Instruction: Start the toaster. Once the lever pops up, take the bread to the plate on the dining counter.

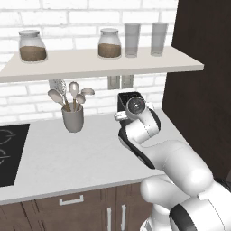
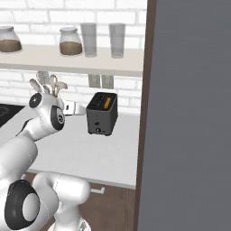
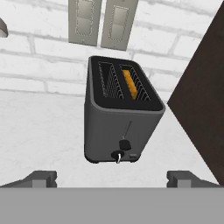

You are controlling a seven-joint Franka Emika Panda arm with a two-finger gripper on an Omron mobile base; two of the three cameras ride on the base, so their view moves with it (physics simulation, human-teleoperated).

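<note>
The dark grey toaster (image 3: 118,118) stands on the white worktop by the brick wall, right in front of my gripper (image 3: 113,179). The gripper is open, with nothing between its fingers, a short way off the toaster's front face. The bread (image 3: 131,83), an orange-tan slice, sits low in the right-hand slot. A black lever (image 3: 125,144) rests low on the front, just above a small knob (image 3: 117,155). From the right base view the toaster (image 2: 102,113) stands just right of my hand (image 2: 74,108). In the left base view my wrist partly covers the toaster (image 1: 131,98). The plate and the dining counter are out of view.
A tall dark cabinet side (image 2: 189,113) rises close to the right of the toaster. A grey utensil cup (image 1: 72,118) stands to the left, with a black hob (image 1: 9,153) beyond it. A shelf (image 1: 90,63) overhead carries jars and glasses. Wall sockets (image 3: 103,22) sit behind the toaster.
</note>
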